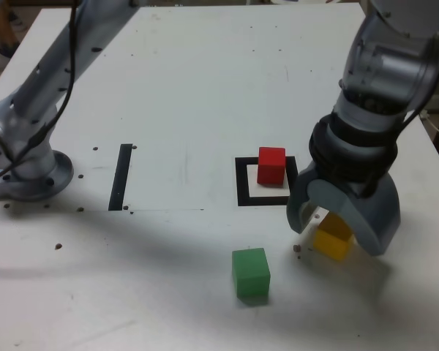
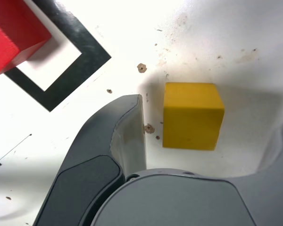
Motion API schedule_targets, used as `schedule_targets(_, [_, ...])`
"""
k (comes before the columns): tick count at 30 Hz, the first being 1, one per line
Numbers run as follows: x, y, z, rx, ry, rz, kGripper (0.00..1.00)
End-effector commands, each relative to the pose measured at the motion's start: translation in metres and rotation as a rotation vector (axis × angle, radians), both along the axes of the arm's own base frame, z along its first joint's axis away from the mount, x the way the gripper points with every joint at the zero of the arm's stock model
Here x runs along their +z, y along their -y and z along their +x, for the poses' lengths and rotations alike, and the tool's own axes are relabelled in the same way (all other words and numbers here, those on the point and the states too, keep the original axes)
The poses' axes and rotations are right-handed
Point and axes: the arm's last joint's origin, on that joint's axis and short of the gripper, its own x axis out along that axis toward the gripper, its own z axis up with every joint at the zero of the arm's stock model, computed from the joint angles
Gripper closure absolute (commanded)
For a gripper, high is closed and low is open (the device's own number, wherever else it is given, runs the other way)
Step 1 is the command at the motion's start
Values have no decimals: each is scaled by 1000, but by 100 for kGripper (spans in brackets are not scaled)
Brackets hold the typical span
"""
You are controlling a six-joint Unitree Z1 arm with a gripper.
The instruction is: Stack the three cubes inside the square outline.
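The red cube (image 1: 271, 165) (image 2: 12, 35) stands inside the black square outline (image 1: 243, 183) (image 2: 80, 61), towards its far side. The yellow cube (image 1: 334, 238) (image 2: 192, 115) rests on the table just to the exterior view's right of the outline and nearer the front. My gripper (image 1: 335, 232) (image 2: 207, 117) is lowered over it, open, with one finger on each side. The wrist view shows a gap between the cube and the finger (image 2: 127, 136) beside it. The green cube (image 1: 250, 272) sits alone near the front, to the exterior view's left of the gripper.
A straight black strip (image 1: 121, 177) lies on the white table at the exterior view's left. The arm's base (image 1: 29, 172) is bolted at the far left edge. Small dark specks dot the table around the cubes.
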Motion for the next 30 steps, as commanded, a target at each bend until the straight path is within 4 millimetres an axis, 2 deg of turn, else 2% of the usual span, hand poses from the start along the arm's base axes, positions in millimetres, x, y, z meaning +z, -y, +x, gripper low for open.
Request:
schedule_targets(1, [-1, 1, 2, 1, 4, 0, 54])
schedule_targets(3, [-3, 2, 2, 2, 4, 2, 67])
schedule_targets(6, [-4, 2, 3, 2, 1, 2, 75])
schedule_targets(30, [-5, 2, 2, 5, -15, -10, 76])
